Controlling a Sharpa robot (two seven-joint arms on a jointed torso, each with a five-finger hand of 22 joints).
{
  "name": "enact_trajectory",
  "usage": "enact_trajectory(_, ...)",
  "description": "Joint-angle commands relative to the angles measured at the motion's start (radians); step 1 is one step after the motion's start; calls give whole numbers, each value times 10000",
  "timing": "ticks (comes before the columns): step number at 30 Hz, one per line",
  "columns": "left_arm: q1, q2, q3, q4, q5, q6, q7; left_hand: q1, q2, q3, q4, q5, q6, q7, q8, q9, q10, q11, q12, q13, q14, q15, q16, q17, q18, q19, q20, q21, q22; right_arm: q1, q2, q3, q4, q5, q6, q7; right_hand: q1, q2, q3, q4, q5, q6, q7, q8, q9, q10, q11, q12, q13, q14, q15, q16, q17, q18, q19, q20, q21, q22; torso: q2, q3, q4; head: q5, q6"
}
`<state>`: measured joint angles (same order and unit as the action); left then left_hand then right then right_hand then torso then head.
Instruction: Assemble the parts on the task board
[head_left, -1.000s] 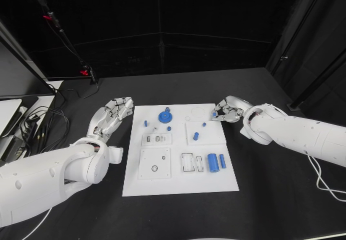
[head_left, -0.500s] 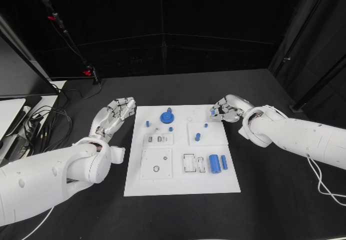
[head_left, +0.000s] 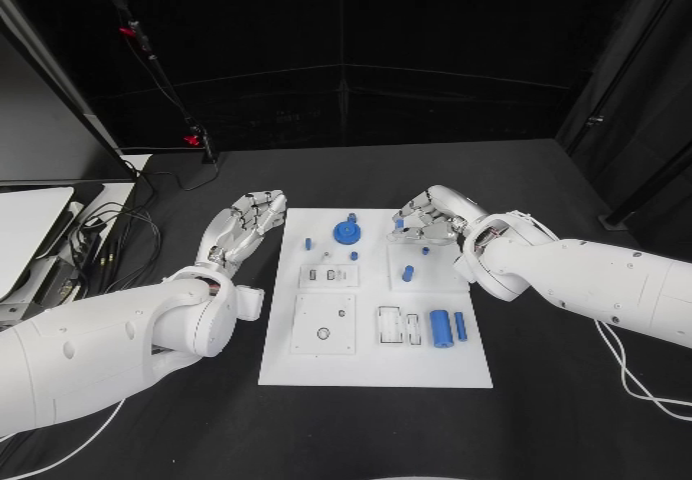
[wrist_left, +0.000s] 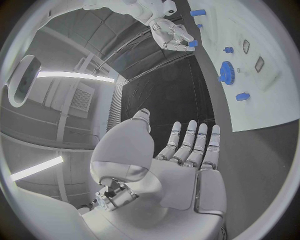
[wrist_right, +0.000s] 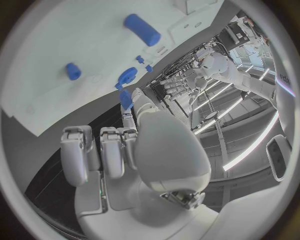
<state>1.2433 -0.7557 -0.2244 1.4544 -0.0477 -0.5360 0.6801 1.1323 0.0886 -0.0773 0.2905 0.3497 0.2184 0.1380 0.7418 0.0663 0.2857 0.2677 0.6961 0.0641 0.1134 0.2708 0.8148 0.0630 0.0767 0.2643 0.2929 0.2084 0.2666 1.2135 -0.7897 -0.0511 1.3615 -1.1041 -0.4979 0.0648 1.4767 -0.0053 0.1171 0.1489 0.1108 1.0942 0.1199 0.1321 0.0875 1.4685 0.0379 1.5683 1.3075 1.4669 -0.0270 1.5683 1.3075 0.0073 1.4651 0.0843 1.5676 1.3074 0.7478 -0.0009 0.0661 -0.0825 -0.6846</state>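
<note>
Board (head_left: 372, 370) white, blue parts (head_left: 441, 328) scattered

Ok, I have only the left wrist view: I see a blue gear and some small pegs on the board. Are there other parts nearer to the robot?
Observer: Yes. In the head view a thick blue cylinder lies on the task board, at its near right. A thinner blue rod lies beside it.
Operator: And across the board, is something held there?
Observer: The right wrist view shows the right hand pinching a small blue part at its fingertips.
</note>
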Motion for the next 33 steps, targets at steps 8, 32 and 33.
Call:
enact_trajectory(8,17,44,9,-13,-56,16,2079,99,14,-72,13,51,65,1605,-56,-4,53,-5,29,5,92,-8,53,15,14,4,-9,36,7,28,742,8,922,-713,10,-2068,56,67,58,-65,118,173,-51,8,9,1023,109,25,2633,1039,119,25,2633,-73,1057,96,32,2634,0,7,-14,464,-102)
enact_trajectory(32,20,80,10,-24,-56,9,2066,110,17,-85,13,55,72,1605,-56,-4,59,-5,33,5,97,-9,56,16,13,5,-9,41,10,-240,1985,-3,1342,-1497,43,-4221,-31,47,72,-111,462,263,-45,-114,-46,1023,126,25,2633,1039,158,25,2633,-73,1057,145,32,2634,-1,1,-18,347,-341)
enact_trajectory(33,19,84,10,-27,-56,9,2068,113,19,-89,13,57,74,1604,-57,-4,60,-5,33,5,98,-9,57,16,13,6,-9,43,11,-285,1990,-4,1334,-1526,52,-4257,-31,47,72,-111,465,264,-45,-115,-46,1023,126,25,2633,1039,158,25,2633,-73,1057,145,32,2634,5,7,-12,342,-338)
